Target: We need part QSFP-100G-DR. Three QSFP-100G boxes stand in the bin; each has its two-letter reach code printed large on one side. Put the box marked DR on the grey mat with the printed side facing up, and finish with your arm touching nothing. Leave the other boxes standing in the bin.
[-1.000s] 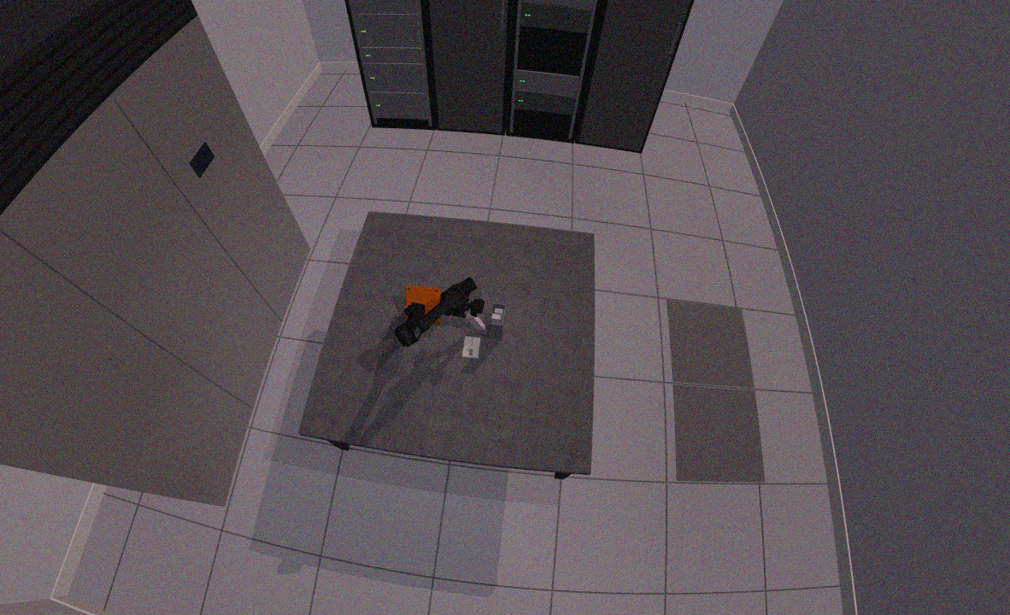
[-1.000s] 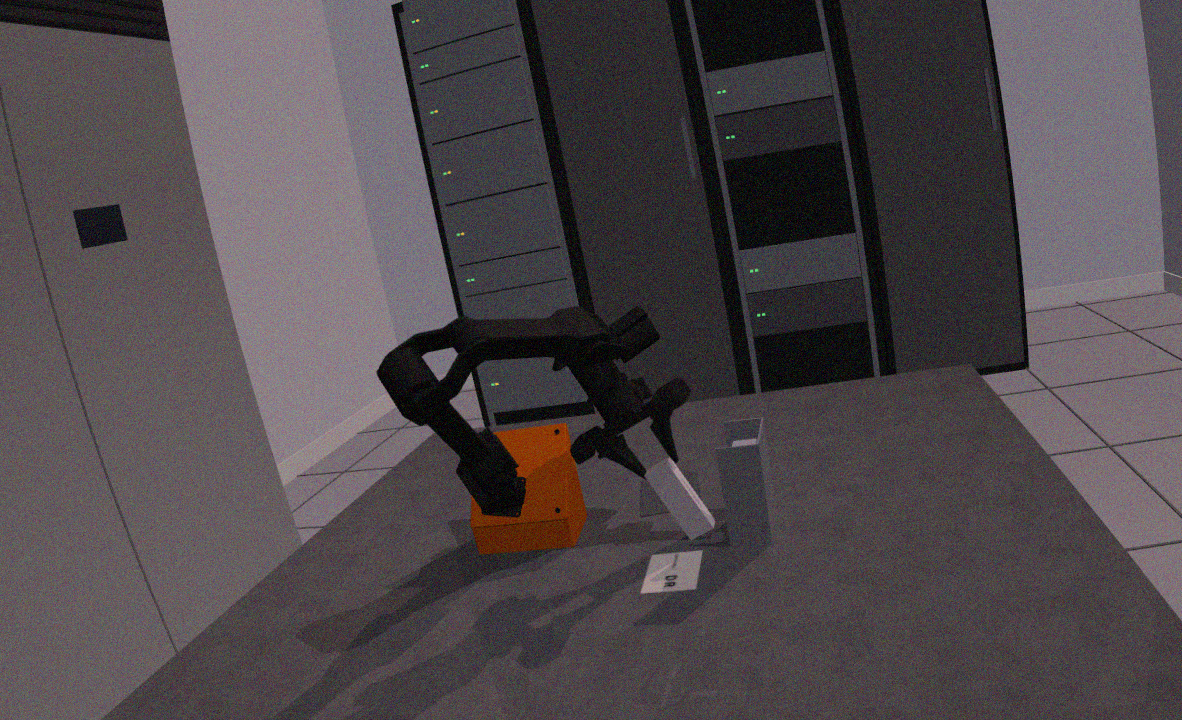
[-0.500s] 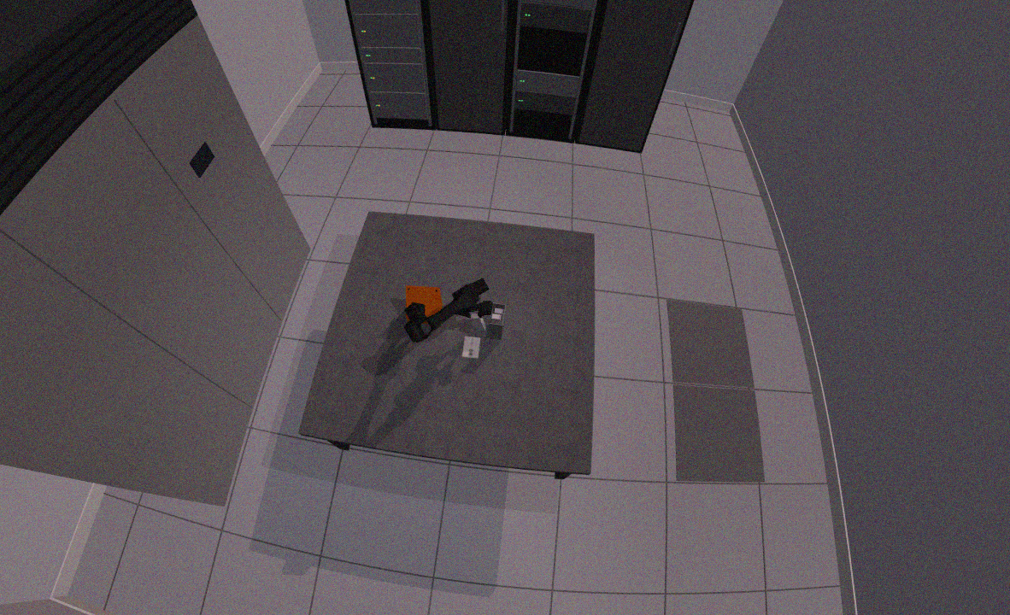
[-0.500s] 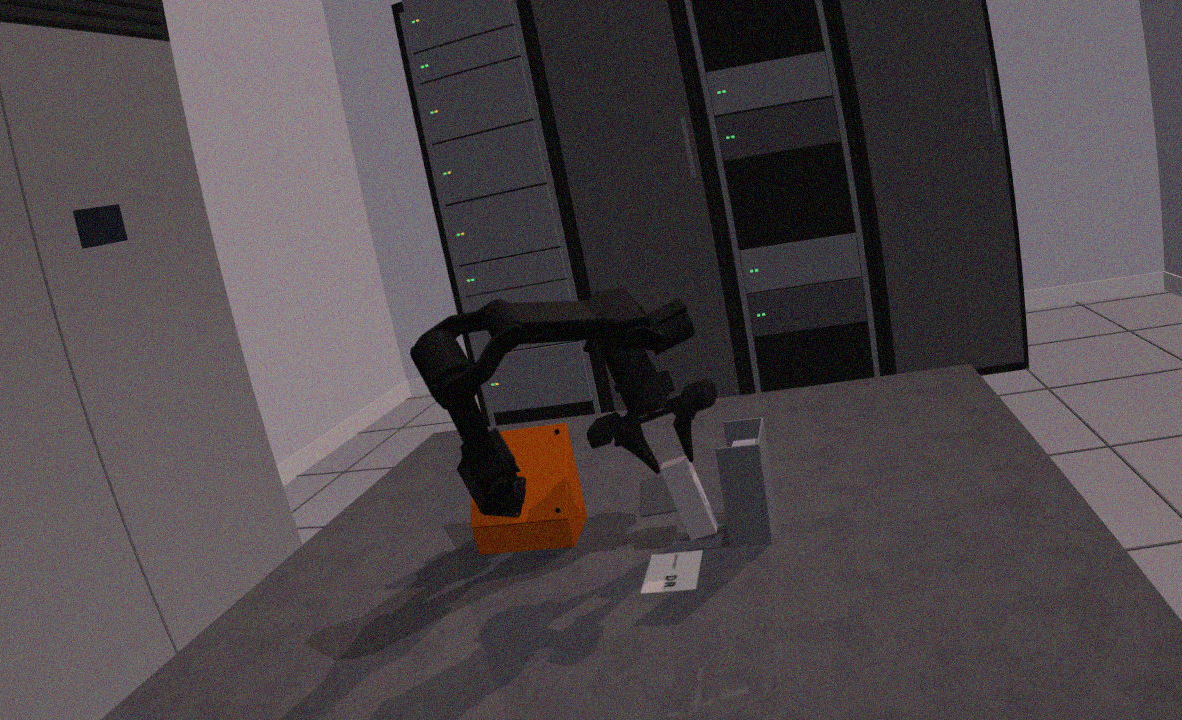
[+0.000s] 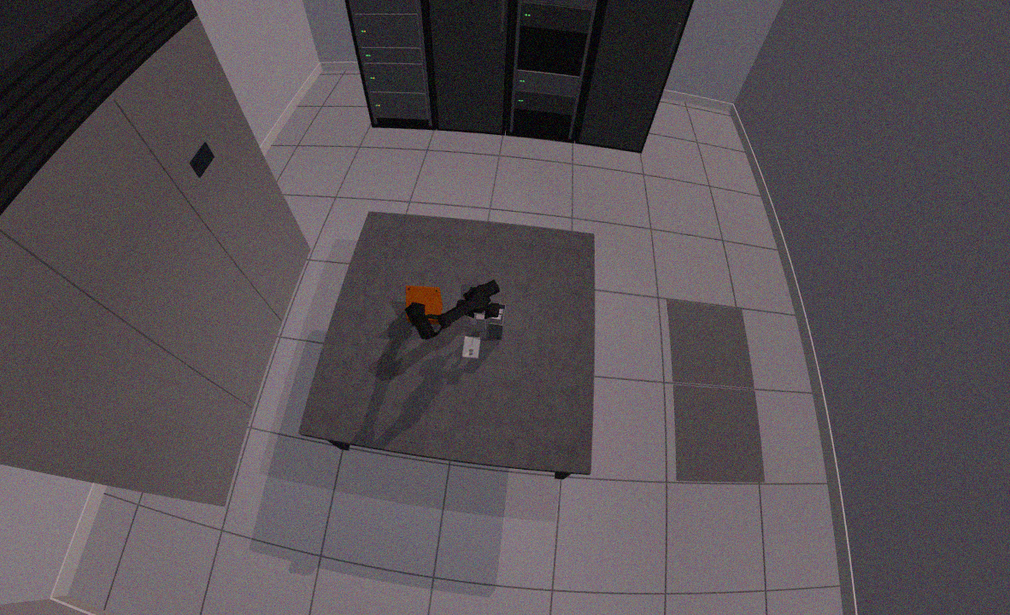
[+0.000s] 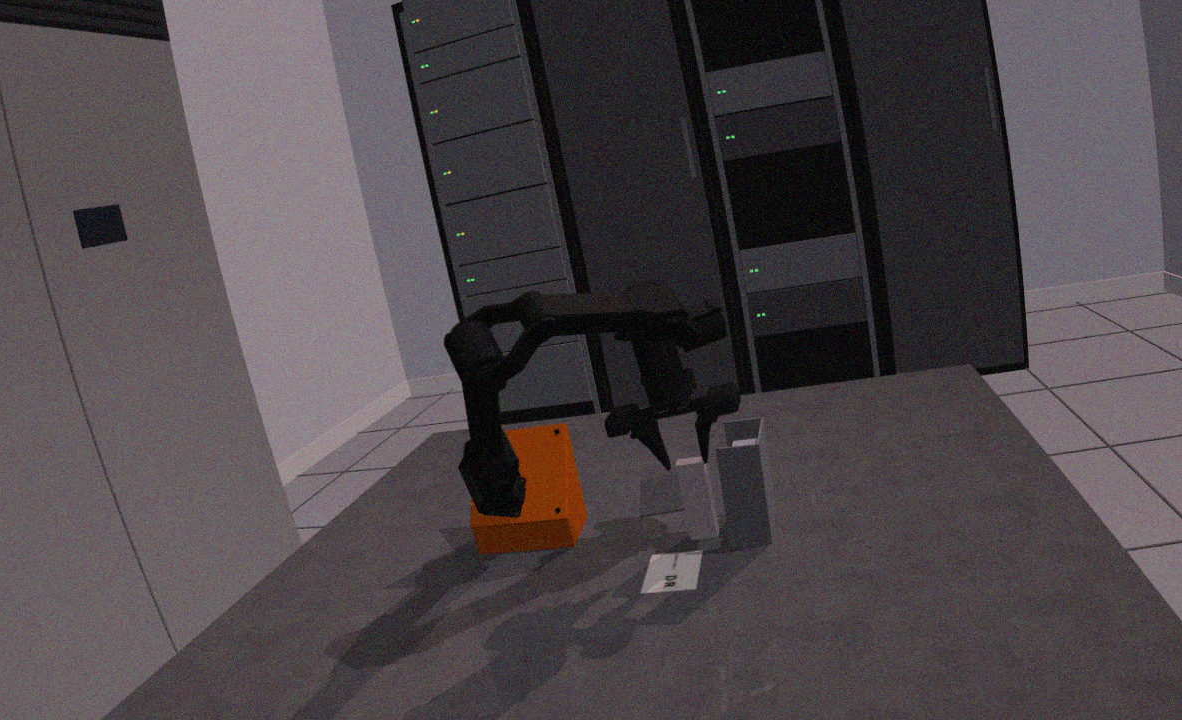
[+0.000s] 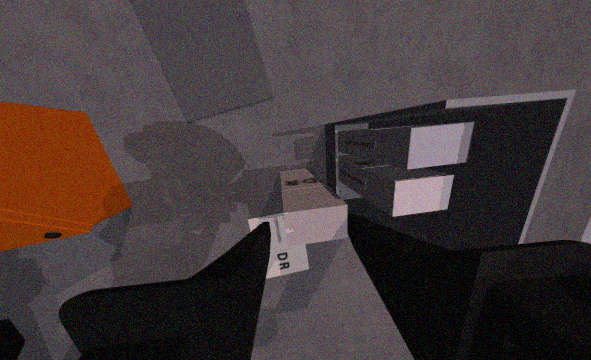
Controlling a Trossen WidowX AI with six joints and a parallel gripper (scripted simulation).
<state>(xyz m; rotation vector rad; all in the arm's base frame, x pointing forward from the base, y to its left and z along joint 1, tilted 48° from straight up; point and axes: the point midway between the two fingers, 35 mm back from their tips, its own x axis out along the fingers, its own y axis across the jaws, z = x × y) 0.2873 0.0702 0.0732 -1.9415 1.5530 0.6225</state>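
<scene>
The gripper (image 5: 487, 311) (image 6: 687, 464) (image 7: 307, 223) is part-open around the top of the DR box (image 5: 479, 315) (image 6: 696, 501) (image 7: 315, 224), which stands beside the bin (image 5: 496, 331) (image 6: 743, 501) (image 7: 549, 165). In the wrist view, the mat (image 6: 658, 497) (image 7: 215, 60) lies toward eleven o'clock, the bin at two. Best widen evenly, rise straight without dragging it, then regrip to lay the print upward.
</scene>
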